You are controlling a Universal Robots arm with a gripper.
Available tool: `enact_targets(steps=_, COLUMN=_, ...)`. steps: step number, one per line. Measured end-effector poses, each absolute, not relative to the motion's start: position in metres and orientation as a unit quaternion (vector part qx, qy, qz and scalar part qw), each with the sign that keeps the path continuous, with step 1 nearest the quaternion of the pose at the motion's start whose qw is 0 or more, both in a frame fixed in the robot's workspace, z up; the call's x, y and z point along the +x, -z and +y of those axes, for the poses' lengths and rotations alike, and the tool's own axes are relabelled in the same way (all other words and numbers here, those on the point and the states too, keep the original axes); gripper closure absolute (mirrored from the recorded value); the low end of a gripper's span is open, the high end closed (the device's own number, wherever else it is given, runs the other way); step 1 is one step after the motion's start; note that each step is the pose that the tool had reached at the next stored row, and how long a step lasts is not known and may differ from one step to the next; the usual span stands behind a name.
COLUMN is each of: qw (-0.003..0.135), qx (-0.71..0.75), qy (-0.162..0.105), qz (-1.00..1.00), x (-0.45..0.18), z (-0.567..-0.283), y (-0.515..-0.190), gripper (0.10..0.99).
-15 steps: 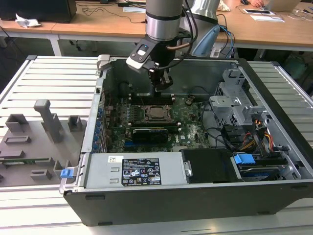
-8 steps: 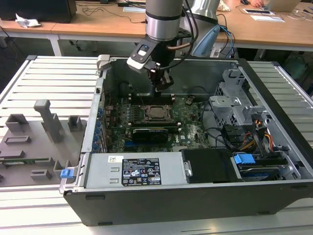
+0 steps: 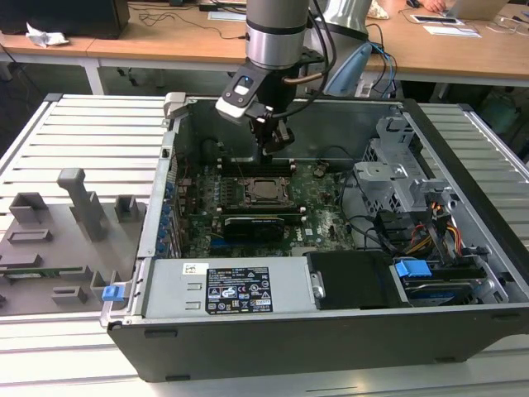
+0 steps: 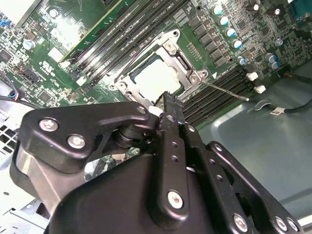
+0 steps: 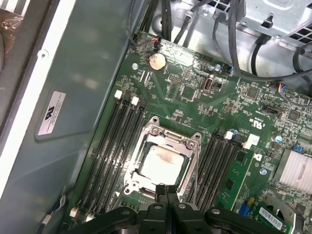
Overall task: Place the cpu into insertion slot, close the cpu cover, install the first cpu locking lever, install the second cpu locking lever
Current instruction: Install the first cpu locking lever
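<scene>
The cpu (image 5: 162, 162) shows its silvery top flat inside the insertion slot (image 3: 266, 190) on the green motherboard. The cpu cover (image 5: 168, 134), a metal frame, lies down around the cpu (image 4: 155, 80), which shows through its window. In the second wrist view a thin locking lever (image 4: 225, 90) sticks out free from the cover (image 4: 181, 59) corner, over the memory slots. My gripper (image 5: 166, 188) hangs just above the socket's edge, its black fingers pressed together with nothing between them. It is also seen in the exterior view (image 3: 277, 149) and in the second wrist view (image 4: 169, 99).
Long black memory slots (image 5: 113, 146) run on both sides of the socket. A black expansion card (image 3: 258, 223) lies in front of it. Case walls (image 3: 165, 198), a drive cage (image 3: 397, 178) and cable bundles (image 3: 421, 236) close in the board. A grey fixture tray (image 3: 58, 240) lies outside.
</scene>
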State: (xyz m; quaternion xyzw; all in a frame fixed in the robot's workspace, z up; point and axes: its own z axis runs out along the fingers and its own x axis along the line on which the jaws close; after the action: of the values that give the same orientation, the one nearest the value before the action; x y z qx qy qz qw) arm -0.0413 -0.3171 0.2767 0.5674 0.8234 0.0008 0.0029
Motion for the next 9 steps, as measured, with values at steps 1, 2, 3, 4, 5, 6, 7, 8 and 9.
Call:
enact_targets(steps=1, qw=0.003, qx=0.566, qy=-0.001, qz=0.825, x=-0.0413, z=-0.3171, y=-0.2767, gripper=0.98)
enact_targets(steps=2, qw=0.003, qx=0.564, qy=-0.001, qz=0.825, x=-0.0413, z=-0.3171, y=-0.2767, gripper=0.98)
enact_targets(steps=3, qw=0.003, qx=0.563, qy=-0.001, qz=0.826, x=-0.0413, z=-0.3171, y=-0.2767, gripper=0.98)
enact_targets(steps=4, qw=0.003, qx=0.562, qy=-0.001, qz=0.827, x=-0.0413, z=-0.3171, y=-0.2767, gripper=0.98)
enact_targets(steps=5, qw=0.003, qx=0.56, qy=-0.001, qz=0.829, x=-0.0413, z=-0.3171, y=-0.2767, gripper=0.98)
enact_targets(steps=6, qw=0.003, qx=0.557, qy=-0.001, qz=0.83, x=-0.0413, z=-0.3171, y=-0.2767, gripper=0.98)
enact_targets(steps=7, qw=0.003, qx=0.555, qy=-0.001, qz=0.832, x=-0.0413, z=-0.3171, y=-0.2767, gripper=0.98)
enact_targets(steps=8, qw=0.003, qx=0.553, qy=-0.001, qz=0.833, x=-0.0413, z=-0.3171, y=-0.2767, gripper=0.98)
enact_targets(steps=9, qw=0.003, qx=0.552, qy=-0.001, qz=0.834, x=-0.0413, z=-0.3171, y=-0.2767, gripper=0.98)
